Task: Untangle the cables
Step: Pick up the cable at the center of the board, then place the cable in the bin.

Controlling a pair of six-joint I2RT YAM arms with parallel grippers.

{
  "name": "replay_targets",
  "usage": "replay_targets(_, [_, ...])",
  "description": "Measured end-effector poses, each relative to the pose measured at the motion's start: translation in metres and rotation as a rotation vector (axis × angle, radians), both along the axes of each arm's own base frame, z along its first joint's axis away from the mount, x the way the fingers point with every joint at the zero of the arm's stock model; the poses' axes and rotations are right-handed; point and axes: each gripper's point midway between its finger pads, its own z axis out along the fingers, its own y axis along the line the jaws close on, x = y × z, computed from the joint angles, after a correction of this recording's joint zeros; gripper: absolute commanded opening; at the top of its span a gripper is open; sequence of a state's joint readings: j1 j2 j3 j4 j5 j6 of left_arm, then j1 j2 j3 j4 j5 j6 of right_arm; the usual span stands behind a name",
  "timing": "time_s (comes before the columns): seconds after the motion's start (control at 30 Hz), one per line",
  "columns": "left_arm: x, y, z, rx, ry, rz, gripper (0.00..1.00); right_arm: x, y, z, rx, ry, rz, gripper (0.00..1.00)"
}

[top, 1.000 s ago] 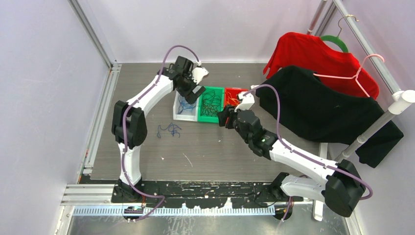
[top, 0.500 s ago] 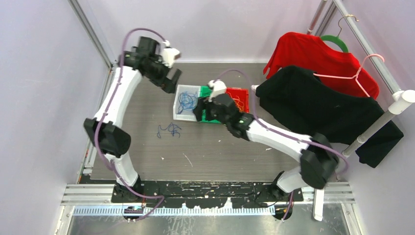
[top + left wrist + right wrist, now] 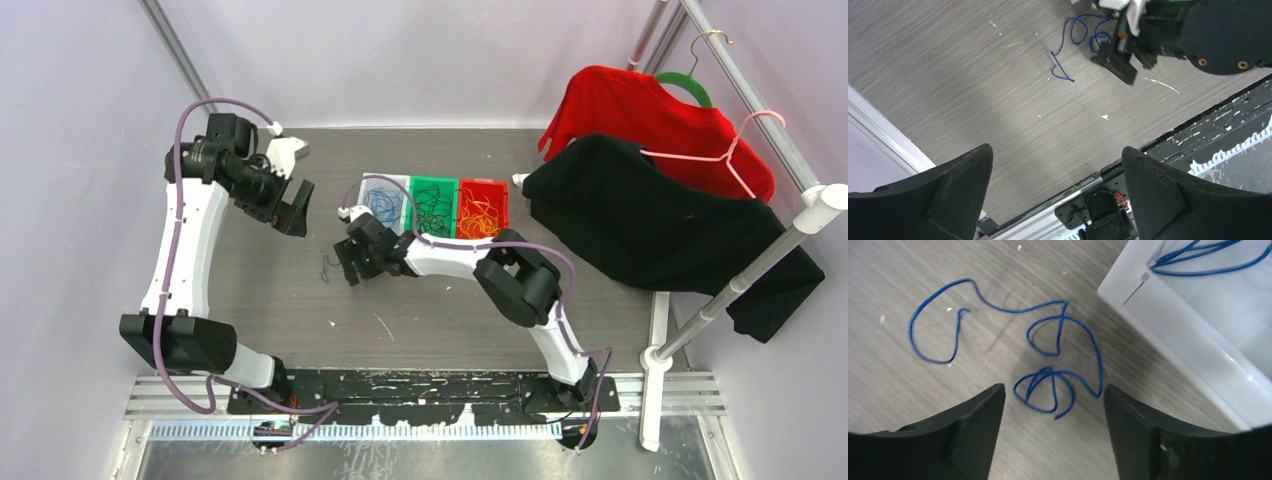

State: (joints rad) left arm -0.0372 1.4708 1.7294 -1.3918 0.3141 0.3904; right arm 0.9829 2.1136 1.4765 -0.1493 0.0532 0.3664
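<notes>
A loose blue cable (image 3: 1048, 355) lies in loops on the grey table, left of the bins; it also shows in the top view (image 3: 328, 268) and the left wrist view (image 3: 1083, 37). My right gripper (image 3: 347, 268) is open and empty, low over this cable, with its jaws straddling the nearest loop (image 3: 1053, 390). My left gripper (image 3: 297, 208) is open and empty, raised over the table's left side, away from the cable (image 3: 1055, 152). More blue cables (image 3: 383, 203) lie in a white bin, dark cables (image 3: 432, 210) in a green bin, and orange cables (image 3: 480, 212) in a red bin.
The white bin (image 3: 1193, 347) sits just right of the loose cable. The three bins stand in a row at the table's back middle. A black shirt (image 3: 650, 220) and a red shirt (image 3: 640, 110) hang on a rack at right. The table's front rail (image 3: 1198, 135) lies below.
My left arm has swung left, away from the bins, to the table's left side. My right arm has swung left from the bins and come down over the loose blue cable.
</notes>
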Motion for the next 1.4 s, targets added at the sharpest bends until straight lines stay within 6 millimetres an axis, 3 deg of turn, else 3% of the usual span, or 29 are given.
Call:
replay_targets(0.13, [-0.006,0.001,-0.002,0.001,0.016,-0.007,1.00,0.015,0.012,-0.003,-0.010,-0.025,-0.008,0.42])
replay_targets(0.27, [-0.005,0.004,-0.003,0.006,0.015,-0.005,1.00,0.018,0.010,-0.005,-0.021,-0.031,-0.010,0.10])
replay_targets(0.33, [-0.005,0.007,-0.003,0.014,0.012,-0.003,1.00,0.016,0.007,-0.007,-0.031,-0.030,-0.006,0.01])
replay_targets(0.43, [-0.003,0.013,-0.004,0.040,0.005,0.008,1.00,0.014,-0.001,-0.002,-0.051,-0.025,0.001,0.01])
replay_targets(0.53, [0.001,0.020,-0.006,0.076,-0.004,0.025,1.00,0.013,-0.012,0.024,-0.043,-0.037,0.006,0.01])
replay_targets(0.63, [0.003,0.024,-0.010,0.097,-0.002,0.034,1.00,0.023,-0.024,0.077,0.015,-0.089,-0.010,0.01])
replay_targets(0.77, [0.004,0.026,-0.014,0.109,0.000,0.040,1.00,0.056,-0.052,0.155,0.109,-0.199,-0.086,0.01])
replay_targets(0.87, [0.006,0.028,-0.014,0.116,-0.007,0.044,1.00,0.078,-0.073,0.185,0.137,-0.258,-0.148,0.01])
replay_targets(1.07, [0.008,0.030,-0.016,0.126,-0.012,0.048,1.00,0.097,-0.095,0.174,0.080,-0.264,-0.201,0.01])
replay_targets(1.4, [0.009,0.031,-0.018,0.132,-0.011,0.051,1.00,0.111,-0.094,0.128,-0.015,-0.206,-0.207,0.03])
